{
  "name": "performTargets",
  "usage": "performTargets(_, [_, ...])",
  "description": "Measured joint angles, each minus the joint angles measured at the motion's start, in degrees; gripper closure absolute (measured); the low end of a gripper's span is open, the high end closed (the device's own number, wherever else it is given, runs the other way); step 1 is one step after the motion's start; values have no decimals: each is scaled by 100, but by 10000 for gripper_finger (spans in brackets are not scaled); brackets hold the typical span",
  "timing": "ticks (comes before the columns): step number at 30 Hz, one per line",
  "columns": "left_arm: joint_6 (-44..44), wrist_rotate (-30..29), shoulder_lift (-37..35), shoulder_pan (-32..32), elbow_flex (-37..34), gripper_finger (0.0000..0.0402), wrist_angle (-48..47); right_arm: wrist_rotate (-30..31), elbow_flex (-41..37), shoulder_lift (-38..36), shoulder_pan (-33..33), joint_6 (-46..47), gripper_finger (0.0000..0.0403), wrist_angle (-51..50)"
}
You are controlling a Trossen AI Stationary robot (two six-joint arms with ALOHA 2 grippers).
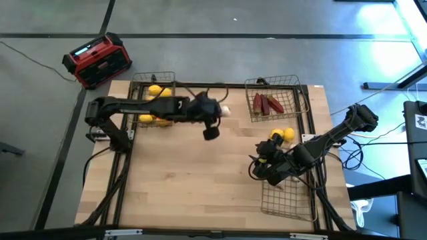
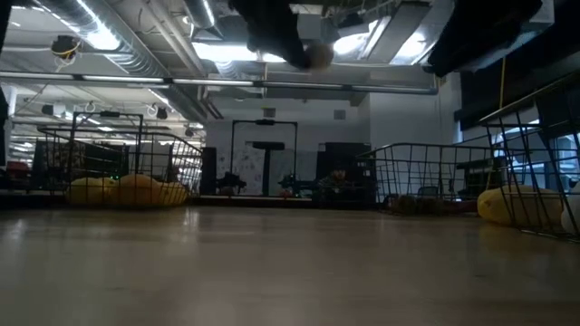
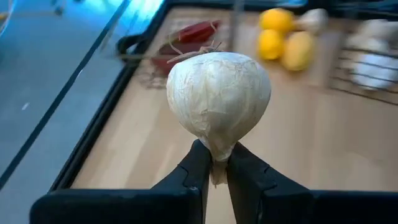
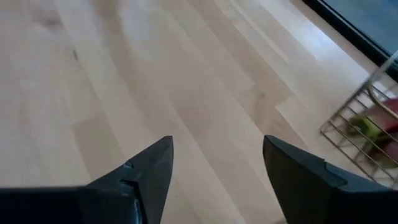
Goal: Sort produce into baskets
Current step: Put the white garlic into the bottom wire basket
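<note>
My left gripper [image 1: 218, 115] hangs high over the table's far middle, shut on a white garlic bulb [image 3: 217, 96], which also shows in the high view [image 1: 225, 111]. Yellow lemons [image 1: 155, 93] lie in the far-left wire basket [image 1: 137, 85]. Dark red pieces [image 1: 267, 104] lie in the far-right basket [image 1: 297, 83]. Two more lemons [image 1: 281, 135] lie by the far end of the near-right basket [image 1: 293, 203]. My right gripper [image 4: 214, 146] stands open over bare wood beside that basket, touching nothing. My left gripper pinches the garlic's thin stem end [image 3: 215, 163] between its two fingertips. The round body stands out beyond the fingers, root end away from them. The bulb is lifted clear, high above the table.
A red-and-black box [image 1: 97, 60] stands on the floor beyond the far-left corner. A dark frame [image 1: 200, 85] runs along the table's edges. The wood in the middle and near left [image 1: 180, 180] is bare. Pale bulbs [image 3: 373, 62] show in the near-right basket.
</note>
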Motion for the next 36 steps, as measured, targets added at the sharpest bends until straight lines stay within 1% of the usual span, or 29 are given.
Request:
performTargets(8, [-5,-2,-30,-971,0,360,202,132,0,0,0,-904,158,919])
performTargets(16, [-26,-11,-7,-1573,0,359,460,168,0,0,0,-1721,158,1784])
performTargets(25, [13,-12,198,-1932,2,359,636,166,0,0,-1,-2726,158,2857])
performTargets(27, [27,-15,276,-1975,2,359,808,164,0,0,-1,-2935,158,3065])
performTargets(31, [78,-13,415,-2039,2,359,866,-153,-3,0,-1,-3283,158,3313])
performTargets(36, [109,-1,502,-2053,3,359,967,-153,-7,2,-45,-3292,158,3362])
